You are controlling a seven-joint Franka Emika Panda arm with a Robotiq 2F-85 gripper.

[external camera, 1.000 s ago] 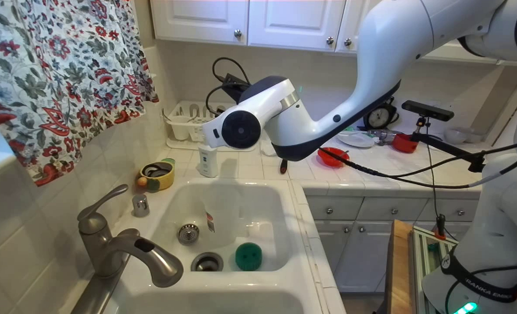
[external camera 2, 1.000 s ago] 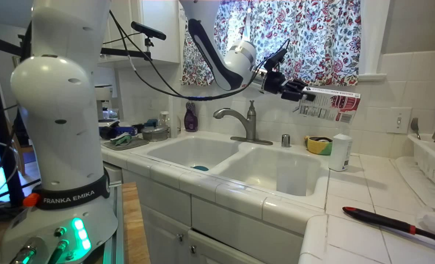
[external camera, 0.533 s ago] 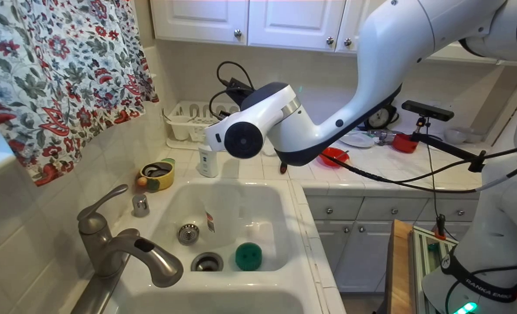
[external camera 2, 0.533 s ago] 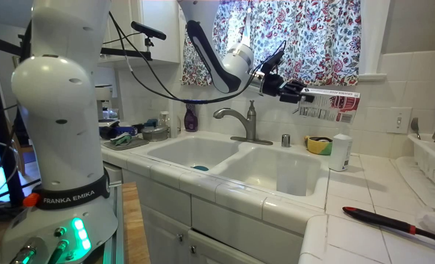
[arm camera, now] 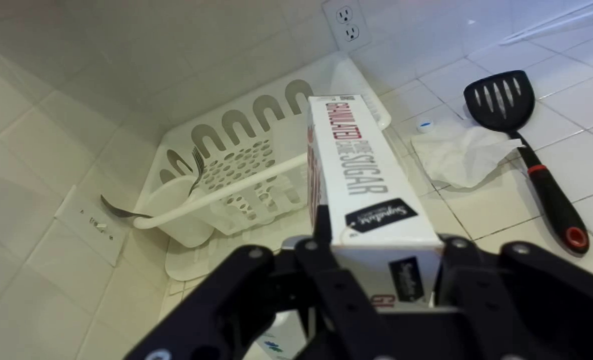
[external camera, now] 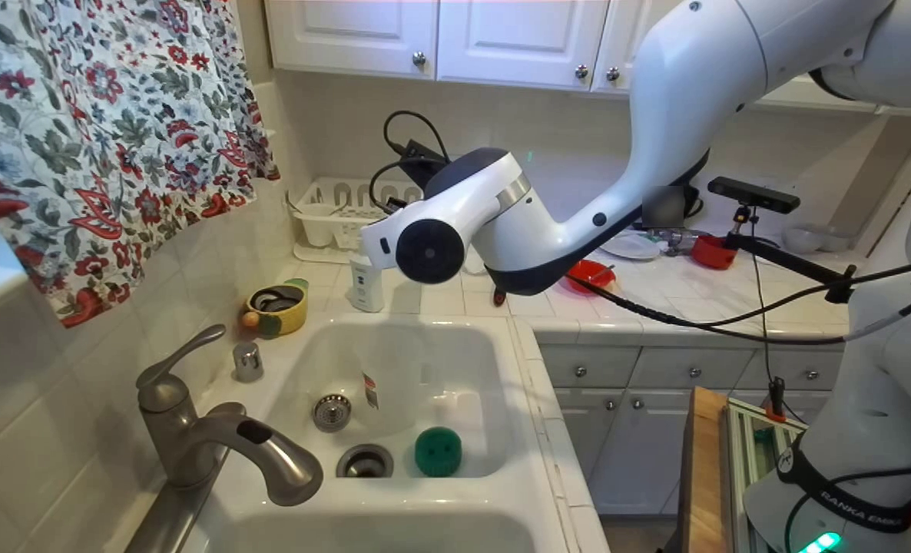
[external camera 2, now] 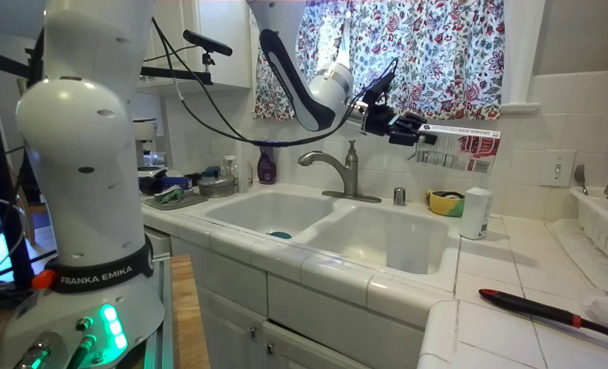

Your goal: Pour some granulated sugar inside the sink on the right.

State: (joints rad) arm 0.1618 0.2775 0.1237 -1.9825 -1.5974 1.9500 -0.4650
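- Grips one end of a long white cardboard carton (external camera 2: 460,147), printed in red and grey and lettered "GRANULATED PURE CANE SUGAR", between the two fingers of a black gripper (external camera 2: 428,129).
- Holds that carton in mid-air, lengthwise and close to level, tipped slightly down toward the free end in an exterior view.
- Blocks the grip from sight with the glossy white arm (external camera: 532,230) in an exterior view.
- Shows lower down, in both exterior views, a white enamel double sink (external camera: 425,495) with rounded corners and a brushed grey metal faucet (external camera 2: 350,177).
- Cannot tell whether held above that sink or above the white tiled countertop (external camera 2: 493,328) beside it.
- Contains, in one half of the sink, a round green item (external camera: 438,452) near a round metal drain (external camera: 364,462).
- Can see, upright on the countertop just beside the sink, a white plastic bottle (external camera 2: 474,215) with dark printing, near a yellow-and-green bowl (external camera 2: 442,205).
- Looks out, in the wrist view, past the carton to a white perforated plastic dish rack (arm camera: 249,184) and a black slotted spatula (arm camera: 501,100) with red-trimmed handle, just beside a crumpled white paper sheet (arm camera: 464,155).
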